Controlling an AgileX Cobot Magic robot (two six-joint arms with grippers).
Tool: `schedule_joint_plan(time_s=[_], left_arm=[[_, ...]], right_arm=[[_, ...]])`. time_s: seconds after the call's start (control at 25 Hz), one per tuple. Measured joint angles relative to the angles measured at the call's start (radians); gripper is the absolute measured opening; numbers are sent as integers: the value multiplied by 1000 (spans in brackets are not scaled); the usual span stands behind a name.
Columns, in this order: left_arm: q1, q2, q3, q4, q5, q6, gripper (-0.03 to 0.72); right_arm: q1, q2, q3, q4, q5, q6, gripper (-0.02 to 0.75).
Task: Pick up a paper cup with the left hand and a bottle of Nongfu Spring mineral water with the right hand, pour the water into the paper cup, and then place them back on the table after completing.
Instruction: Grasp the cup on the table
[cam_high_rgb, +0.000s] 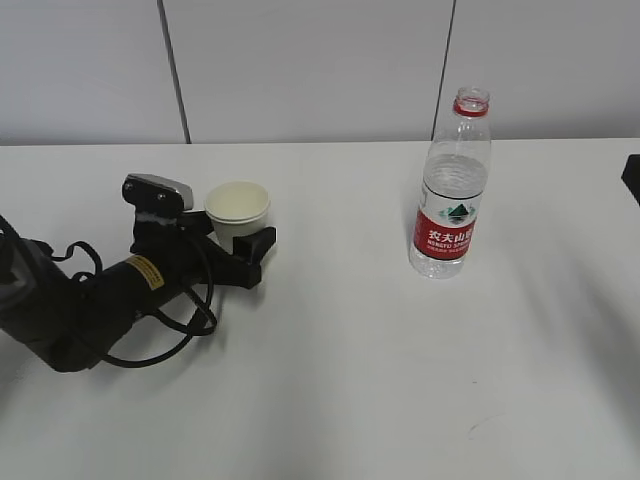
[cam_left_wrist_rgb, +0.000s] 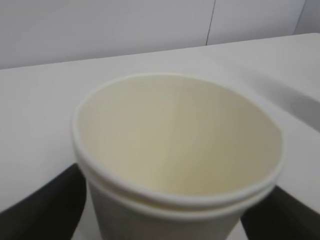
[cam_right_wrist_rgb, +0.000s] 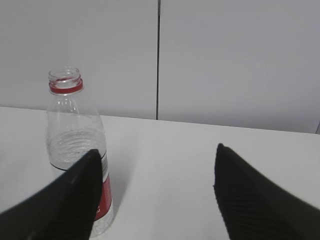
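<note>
The white paper cup (cam_high_rgb: 237, 207) stands upright at the left of the table (cam_high_rgb: 330, 380). Its cream inside looks dry in the left wrist view (cam_left_wrist_rgb: 175, 135). My left gripper (cam_high_rgb: 246, 238) sits low at the table, with one black finger on each side of the cup's lower wall (cam_left_wrist_rgb: 162, 202), close against it. The open bottle (cam_high_rgb: 452, 185), with a red label and clear water (cam_high_rgb: 455, 185) part way up, stands right of centre. My right gripper (cam_right_wrist_rgb: 157, 148) is open and empty. The bottle (cam_right_wrist_rgb: 75, 145) stands beyond its left finger, outside the gap. Only a black corner of the right arm (cam_high_rgb: 632, 178) shows in the exterior view.
A loose black cable (cam_high_rgb: 175, 325) loops on the table beside the left arm (cam_high_rgb: 90, 300). A grey panelled wall (cam_high_rgb: 320, 70) runs behind the table's far edge.
</note>
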Motion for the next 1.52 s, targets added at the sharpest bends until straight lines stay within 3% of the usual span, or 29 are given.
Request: schedule_joint_plan(time_s=[0.24,0.48,0.88,1.12,1.36,1.52], left_arm=[[0,3,-5,-9,1,-1,528],[0,3,-9,-9,1,-1,417],[0,3,-10,-6,1,-1,399],[0,3,-10,-4,1,-1,398],[0,3,-10,-4,1,-1,397],[0,3,-11,-4,1,-1,396]], right_arm=[[0,24,0,0,-29,0,517],[0,84,0,0,-44,0,517],[0,282,0,-5,-250,12,517],[0,452,-5,-158,-442,108,519],[0,595,-38,-240,-467,235,645],[0,676,-86,-268,-467,247,671]])
